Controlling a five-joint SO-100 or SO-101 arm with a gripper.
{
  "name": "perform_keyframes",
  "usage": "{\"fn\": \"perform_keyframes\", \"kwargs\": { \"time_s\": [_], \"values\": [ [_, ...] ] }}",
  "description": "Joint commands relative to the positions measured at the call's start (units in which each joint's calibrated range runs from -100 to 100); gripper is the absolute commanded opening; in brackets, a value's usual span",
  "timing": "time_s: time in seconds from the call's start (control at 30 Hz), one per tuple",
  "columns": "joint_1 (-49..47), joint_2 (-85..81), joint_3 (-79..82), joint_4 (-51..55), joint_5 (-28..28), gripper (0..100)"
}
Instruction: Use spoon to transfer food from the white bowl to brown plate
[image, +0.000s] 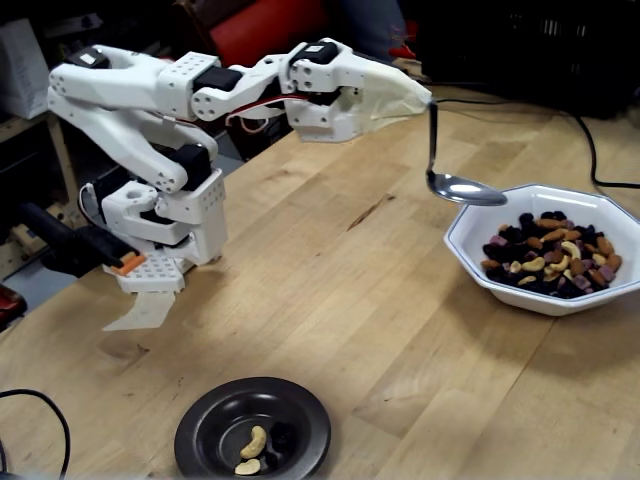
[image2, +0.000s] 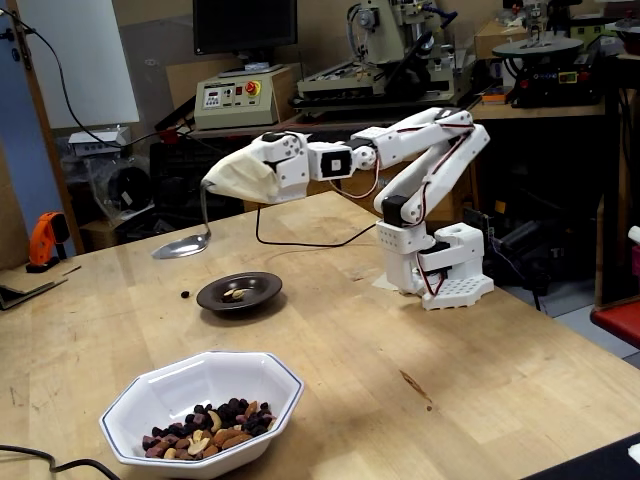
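My gripper (image: 415, 98) is wrapped in off-white tape and shut on the spoon's handle. The silver spoon (image: 463, 188) hangs down from it, its oval bowl level, empty and raised just left of the white bowl's (image: 470, 250) rim. Food (image: 552, 256), a mix of cashews, brown nuts and dark raisins, fills the bowl's bottom. The brown plate (image: 300, 445) sits at the table's near edge with two cashews and a dark bit in it. In the other fixed view the gripper (image2: 215, 182) holds the spoon (image2: 182, 245) high, behind and left of the brown plate (image2: 262, 294); the white bowl (image2: 150, 395) is in front.
The arm's white base (image: 160, 240) stands at the table's left edge. A black cable (image: 590, 140) runs behind the white bowl, another (image: 40, 400) lies at the near left corner. One dark bit (image2: 185, 294) lies on the table beside the plate.
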Motion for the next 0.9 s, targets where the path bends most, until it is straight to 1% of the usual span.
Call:
{"fn": "perform_keyframes", "kwargs": {
  "time_s": [0.0, 0.27, 0.4, 0.53, 0.63, 0.87],
  "values": [
    [-0.4, -8.6, 0.5, 3.7, 0.2, 4],
    [-0.3, -20.0, 2.0, 13.5, 0.2, 4],
    [-0.2, -23.6, 2.4, 15.2, 0.2, 4],
    [0.2, -26.4, 7.5, 15.0, 0.2, 4],
    [4.1, -28.9, 13.1, 14.9, 0.2, 4],
    [12.0, -29.8, 17.8, 14.7, 0.2, 4]
  ]
}}
